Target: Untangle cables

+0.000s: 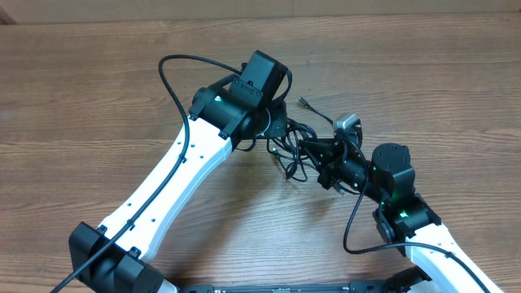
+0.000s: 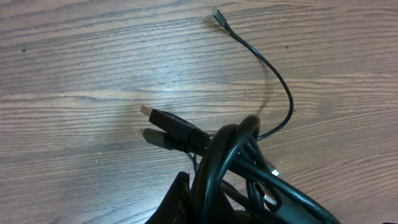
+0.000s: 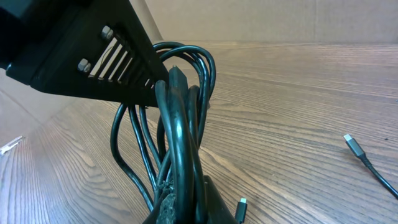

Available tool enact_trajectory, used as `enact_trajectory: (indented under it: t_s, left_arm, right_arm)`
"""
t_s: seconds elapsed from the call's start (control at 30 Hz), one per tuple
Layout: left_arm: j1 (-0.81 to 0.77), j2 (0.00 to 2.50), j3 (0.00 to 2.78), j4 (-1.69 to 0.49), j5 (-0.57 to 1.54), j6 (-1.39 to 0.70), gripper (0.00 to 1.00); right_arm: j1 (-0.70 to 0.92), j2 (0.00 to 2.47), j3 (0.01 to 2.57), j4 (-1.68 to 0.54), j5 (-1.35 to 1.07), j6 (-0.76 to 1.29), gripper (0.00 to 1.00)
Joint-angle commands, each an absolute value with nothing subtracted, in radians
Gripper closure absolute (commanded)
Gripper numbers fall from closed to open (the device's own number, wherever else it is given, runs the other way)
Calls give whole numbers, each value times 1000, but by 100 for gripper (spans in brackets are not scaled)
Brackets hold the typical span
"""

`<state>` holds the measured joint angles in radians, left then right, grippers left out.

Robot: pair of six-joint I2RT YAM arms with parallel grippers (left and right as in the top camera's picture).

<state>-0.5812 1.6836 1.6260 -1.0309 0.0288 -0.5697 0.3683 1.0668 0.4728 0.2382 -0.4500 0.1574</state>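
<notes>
The cables (image 1: 295, 150) sit in a dark bunch near the middle of the wooden table (image 1: 98, 81), a little toward 3 o'clock. The left arm (image 1: 187, 163) comes in from 7 o'clock and the right arm (image 1: 440, 244) comes in from 5 o'clock, and they meet at the bunch. The left gripper (image 1: 281, 124) is on the 10 o'clock side of the bunch, with its jaws pinched tight on the loops. The right gripper (image 1: 324, 159) is on the 4 o'clock side, and its jaws are squeezed on the same bunch too. In the right wrist view the loops stand up off the table between the two grippers. In the left wrist view two flat plugs (image 2: 155, 124) poke out of the bunch toward 9 o'clock, one just above the other. A thin cord (image 2: 283, 84) bends away from the bunch toward 12 o'clock and ends in a small plug (image 2: 216, 12) held up above the wood. In the right wrist view the same loose plug end (image 3: 351, 143) hangs in the air at 3 o'clock.
</notes>
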Motion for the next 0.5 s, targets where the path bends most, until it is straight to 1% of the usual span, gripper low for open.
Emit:
enact_trajectory:
  t_s: [0.0,0.27,0.37,0.47]
  left_arm:
    - [-550,1679,1647,-1028,-111,-440,96]
    - [-550,1679,1647,-1030,-111,-106,96]
    - [-550,1679,1647,-1038,-111,-27,96]
    - [-550,1679,1647,-1040,-112,-10,96]
  right_arm:
    - [364,1057,479,221,-446,152,96]
    - [364,1057,479,222,-446,152,96]
    - [364,1057,479,221,-446,152,95]
    - [364,1057,479,221,-446,152,93]
